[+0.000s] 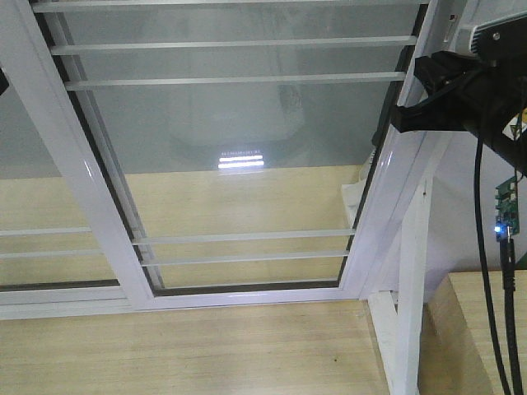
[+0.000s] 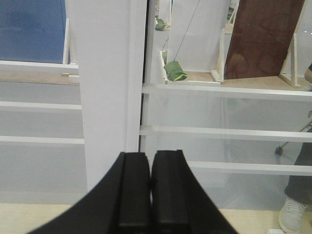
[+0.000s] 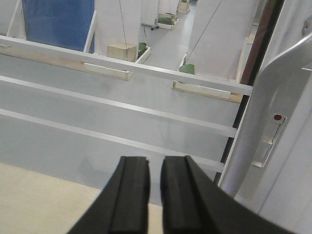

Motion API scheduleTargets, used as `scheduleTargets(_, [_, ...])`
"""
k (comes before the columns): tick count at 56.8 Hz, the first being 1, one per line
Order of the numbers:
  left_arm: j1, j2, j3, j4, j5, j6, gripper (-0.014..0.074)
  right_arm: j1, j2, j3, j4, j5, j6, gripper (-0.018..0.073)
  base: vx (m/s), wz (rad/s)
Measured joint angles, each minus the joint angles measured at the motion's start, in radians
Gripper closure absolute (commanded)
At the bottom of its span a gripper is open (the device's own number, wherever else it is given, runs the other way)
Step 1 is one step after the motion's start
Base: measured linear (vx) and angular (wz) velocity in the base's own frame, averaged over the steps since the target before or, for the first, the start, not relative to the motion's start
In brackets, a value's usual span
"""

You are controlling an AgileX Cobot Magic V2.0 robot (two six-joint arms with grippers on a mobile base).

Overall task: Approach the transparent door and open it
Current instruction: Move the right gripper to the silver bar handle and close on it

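The transparent door (image 1: 247,123) fills the front view: clear glass in a white frame with paired thin white bars. My right gripper (image 1: 403,115) is up against the door's right upright. In the right wrist view its jaws (image 3: 154,158) stand nearly together with nothing between them. The curved silver-grey handle (image 3: 253,131) is just to their right, apart from them. My left gripper (image 2: 150,155) is shut and empty, facing a white frame upright (image 2: 107,97) with barred glass (image 2: 224,146) beside it. Only a bit of the left gripper shows at the left edge of the front view.
A similar barred glass panel without a handle (image 1: 33,206) overlaps the door on the left. A white slanted brace (image 1: 412,271) and a wooden box (image 1: 478,329) stand at the right. Black cables (image 1: 494,288) hang there. A person's shoe (image 2: 292,214) shows beyond the glass.
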Motion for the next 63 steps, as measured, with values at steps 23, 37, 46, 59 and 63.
scheduleTargets(23, [0.000,0.000,0.000,0.000,-0.022,0.000,-0.0034,0.000,0.000,0.000,0.015,-0.058,0.000,-0.0159,0.00,0.00])
scheduleTargets(37, [0.000,0.000,0.000,0.000,-0.019,0.000,0.0015,-0.080,0.011,0.000,0.107,-0.081,0.000,-0.0101,0.00,0.00])
scheduleTargets(46, [0.000,0.000,0.000,0.000,-0.010,0.000,0.0022,-0.146,0.063,-0.002,0.101,-0.092,0.000,-0.0059,0.00,0.00])
scheduleTargets(59, [0.000,0.000,0.000,0.000,-0.009,0.000,0.0022,-0.156,0.231,-0.089,0.050,-0.092,0.000,-0.0039,0.00,0.00])
scheduleTargets(63, [0.000,0.000,0.000,0.000,-0.009,0.000,0.0022,-0.157,0.296,-0.143,0.047,-0.093,0.000,-0.0035,0.00,0.00])
